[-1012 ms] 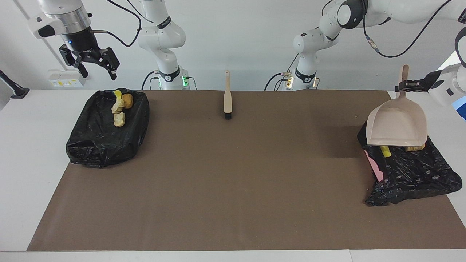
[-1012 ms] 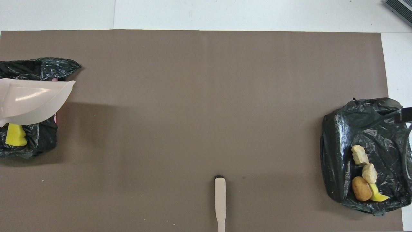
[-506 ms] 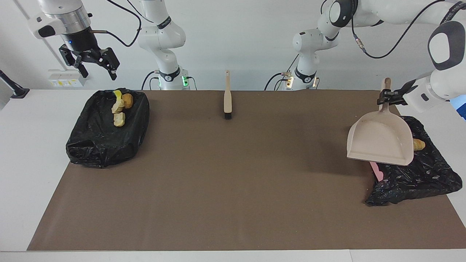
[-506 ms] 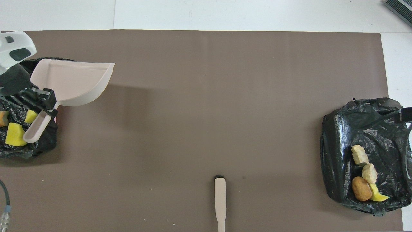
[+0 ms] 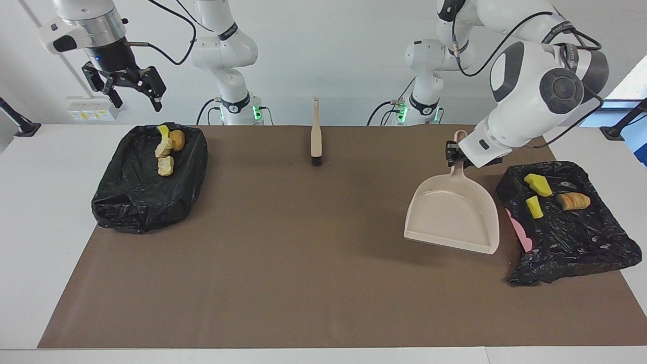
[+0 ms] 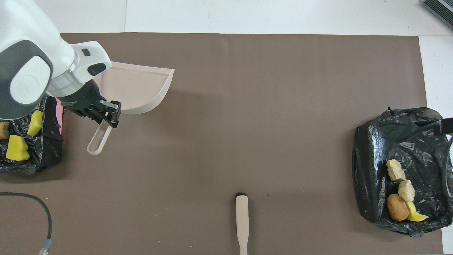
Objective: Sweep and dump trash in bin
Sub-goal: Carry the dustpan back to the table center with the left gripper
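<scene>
My left gripper point(image 5: 453, 154) point(image 6: 107, 117) is shut on the handle of a beige dustpan point(image 5: 451, 218) point(image 6: 139, 91), held well above the mat beside the black-lined bin point(image 5: 576, 245) point(image 6: 49, 156) at the left arm's end. The pan looks empty. In that bin lie three pieces of trash: two yellow chunks point(image 5: 537, 184) point(image 6: 16, 148) and an orange-brown one point(image 5: 573, 201). At the right arm's end a second black-lined bin point(image 5: 141, 197) point(image 6: 375, 148) holds several more chunks point(image 5: 167, 151) point(image 6: 398, 191). Open and holding nothing, my right gripper point(image 5: 136, 101) hangs high over that second bin.
A beige hand brush point(image 5: 316, 136) point(image 6: 242, 219) lies on the brown mat point(image 5: 303, 253) near the robots, midway between the arms. A pink edge point(image 5: 523, 235) shows beside the bin at the left arm's end. A cable point(image 6: 42, 212) trails over the mat's corner.
My left arm has carried the dustpan off the bin toward the table's middle and lowered it. The chunks in that bin now show. The right arm has not moved.
</scene>
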You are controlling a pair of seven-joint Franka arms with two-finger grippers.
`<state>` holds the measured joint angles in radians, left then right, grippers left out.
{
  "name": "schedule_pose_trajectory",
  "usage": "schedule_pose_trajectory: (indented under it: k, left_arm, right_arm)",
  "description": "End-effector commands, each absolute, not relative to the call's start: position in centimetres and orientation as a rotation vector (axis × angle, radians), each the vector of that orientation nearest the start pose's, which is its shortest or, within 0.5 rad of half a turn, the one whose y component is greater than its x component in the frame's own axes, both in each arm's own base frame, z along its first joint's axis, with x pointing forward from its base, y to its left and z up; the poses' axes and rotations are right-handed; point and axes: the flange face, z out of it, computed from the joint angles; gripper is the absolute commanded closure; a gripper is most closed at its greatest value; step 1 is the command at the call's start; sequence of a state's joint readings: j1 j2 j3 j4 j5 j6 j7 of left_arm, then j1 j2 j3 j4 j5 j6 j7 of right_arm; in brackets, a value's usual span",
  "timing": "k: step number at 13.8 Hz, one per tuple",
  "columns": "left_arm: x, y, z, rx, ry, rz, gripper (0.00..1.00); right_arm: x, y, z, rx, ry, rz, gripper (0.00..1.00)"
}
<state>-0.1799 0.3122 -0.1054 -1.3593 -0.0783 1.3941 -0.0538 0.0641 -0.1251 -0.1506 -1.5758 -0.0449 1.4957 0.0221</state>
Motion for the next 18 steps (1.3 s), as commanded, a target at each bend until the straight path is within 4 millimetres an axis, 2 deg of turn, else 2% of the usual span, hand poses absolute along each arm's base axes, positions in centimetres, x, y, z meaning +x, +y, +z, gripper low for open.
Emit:
schedule_pose_trajectory:
  k: [1,3,4,5,7,9,12,13,15,18]
  left_arm:
    - [57.1,-23.4,50.4,-3.151,0.311,0.397,1.00]
    - [56.2,-27.5,49.3,-3.167,0.216,0.312,1.00]
    - [56.2,-28.2,48.7,-3.177,0.207,0.285,1.00]
    - [55.4,-30.2,48.2,-3.188,0.227,0.278,1.00]
    - [55.3,-31.9,47.4,-3.202,0.091,0.254,1.00]
    - [53.7,-35.1,46.6,-3.195,0.148,0.244,1.00]
    - [51.9,-38.3,45.2,-3.210,0.226,0.166,1.00]
    - [51.8,-38.8,44.8,-3.210,0.203,0.165,1.00]
    - [51.1,-41.0,44.0,-3.222,0.195,0.126,1.00]
    - [50.1,-44.6,40.1,-3.162,0.146,0.120,1.00]
  right_arm:
    - [50.3,-5.7,68.3,-3.174,0.154,-0.049,0.00]
    - [50.4,-5.6,68.3,-3.174,0.152,-0.051,0.00]
    - [50.3,-5.6,68.3,-3.174,0.152,-0.049,0.00]
    - [50.3,-5.7,68.3,-3.176,0.155,-0.049,0.00]
    - [50.3,-5.7,68.3,-3.176,0.155,-0.049,0.00]
    - [50.4,-5.6,68.3,-3.174,0.152,-0.051,0.00]
    - [50.4,-5.7,68.3,-3.176,0.155,-0.051,0.00]
    - [50.3,-5.6,68.3,-3.174,0.152,-0.049,0.00]
    - [50.4,-5.7,68.3,-3.174,0.154,-0.051,0.00]
    - [50.3,-5.7,68.3,-3.176,0.155,-0.049,0.00]
